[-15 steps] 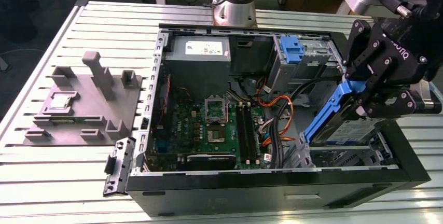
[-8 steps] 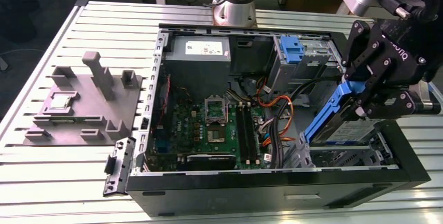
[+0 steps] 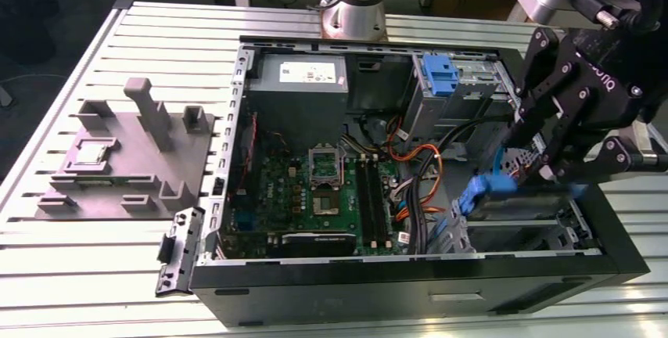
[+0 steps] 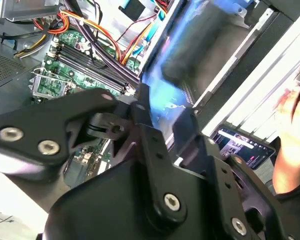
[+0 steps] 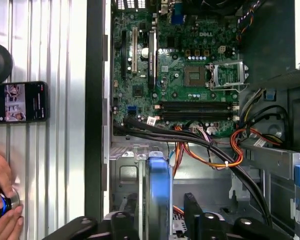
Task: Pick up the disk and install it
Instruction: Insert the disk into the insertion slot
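The claw (image 3: 543,183) has just let go of the disk (image 5: 158,192), one finger on either side. It stands on edge, inside the open computer case (image 3: 418,289). Its long axis runs across the claw toward the motherboard (image 5: 180,75).

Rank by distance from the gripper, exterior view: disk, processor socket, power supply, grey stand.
1. disk, just released from the gripper, over the drive bay.
2. processor socket, middle of the computer case.
3. power supply, the case's far corner.
4. grey stand, outside the case, exterior view's left.
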`<action>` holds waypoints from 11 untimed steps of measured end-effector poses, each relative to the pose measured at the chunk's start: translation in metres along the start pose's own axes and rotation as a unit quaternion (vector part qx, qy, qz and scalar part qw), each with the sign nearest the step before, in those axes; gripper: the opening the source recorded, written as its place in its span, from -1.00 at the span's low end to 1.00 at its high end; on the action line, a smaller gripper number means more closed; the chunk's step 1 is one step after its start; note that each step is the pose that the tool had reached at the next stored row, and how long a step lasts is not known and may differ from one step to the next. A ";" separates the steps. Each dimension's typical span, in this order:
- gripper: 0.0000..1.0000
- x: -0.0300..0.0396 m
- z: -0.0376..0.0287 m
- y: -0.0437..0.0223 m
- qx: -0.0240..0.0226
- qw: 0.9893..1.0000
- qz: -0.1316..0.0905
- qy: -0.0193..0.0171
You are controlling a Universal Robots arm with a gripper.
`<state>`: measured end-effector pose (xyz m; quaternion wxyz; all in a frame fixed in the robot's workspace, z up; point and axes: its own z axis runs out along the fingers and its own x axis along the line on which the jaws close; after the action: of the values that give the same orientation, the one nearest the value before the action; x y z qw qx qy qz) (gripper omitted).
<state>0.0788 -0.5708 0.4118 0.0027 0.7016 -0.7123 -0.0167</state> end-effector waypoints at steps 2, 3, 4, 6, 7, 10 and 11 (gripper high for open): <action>0.00 0.0000 0.0001 0.0000 0.000 1.000 0.000 0.000; 0.00 0.0000 0.0003 0.0000 0.000 1.000 0.000 0.000; 0.00 0.0000 0.0015 0.0000 0.000 1.000 0.000 0.000; -0.03 0.0001 0.0046 -0.0001 0.001 1.000 0.000 0.000; -0.03 0.0001 0.0060 -0.0001 0.002 1.000 0.000 0.000; -0.39 0.0002 0.0104 -0.0003 0.005 1.000 0.000 0.000; -0.39 0.0002 0.0120 -0.0003 0.006 1.000 0.000 0.000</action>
<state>0.0789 -0.5708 0.3998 -0.0015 0.7017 -0.7123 -0.0126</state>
